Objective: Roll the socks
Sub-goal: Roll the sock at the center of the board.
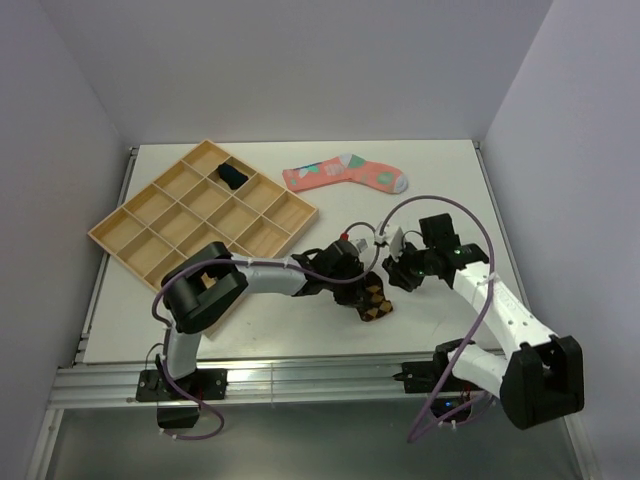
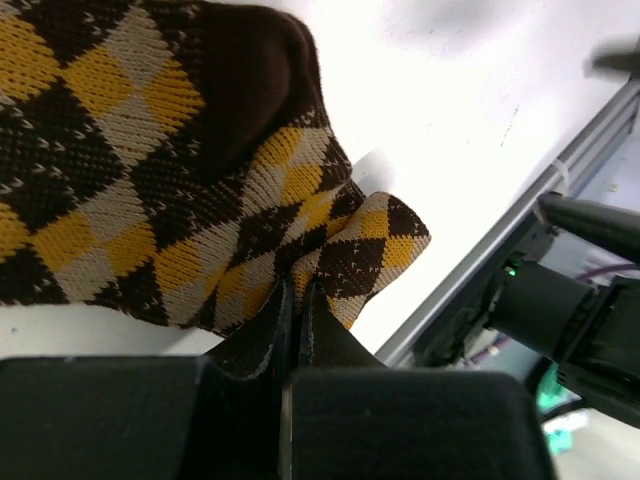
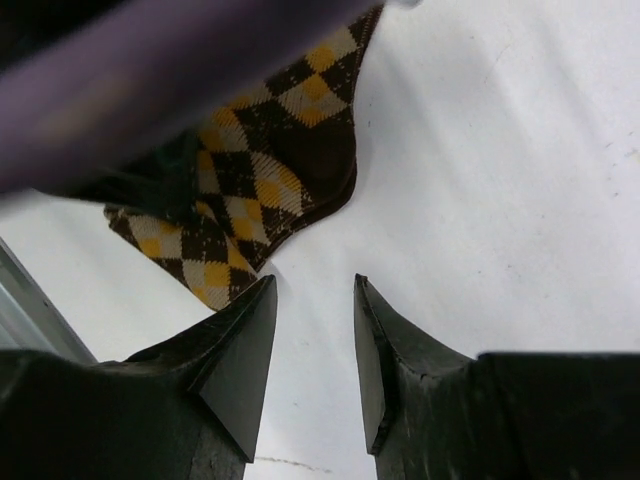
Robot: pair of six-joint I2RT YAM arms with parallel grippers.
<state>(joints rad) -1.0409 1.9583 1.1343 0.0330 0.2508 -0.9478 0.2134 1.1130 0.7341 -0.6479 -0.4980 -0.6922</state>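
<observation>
The brown-and-orange diamond-patterned sock [image 1: 374,300] lies bunched on the white table near the front middle. It fills the left wrist view [image 2: 150,170] and shows in the right wrist view [image 3: 265,180]. My left gripper [image 1: 360,291] is shut on a fold of this sock [image 2: 297,283]. My right gripper [image 1: 397,270] is open and empty just right of the sock, its fingertips [image 3: 265,290] over bare table. The pink sock with teal and white patches [image 1: 345,174] lies flat at the back. The dark navy sock [image 1: 231,177] sits in a compartment of the wooden tray.
A wooden tray with several compartments [image 1: 170,215] stands at the back left. A metal rail [image 1: 300,380] runs along the table's near edge. Purple cables [image 1: 470,300] loop around the right arm.
</observation>
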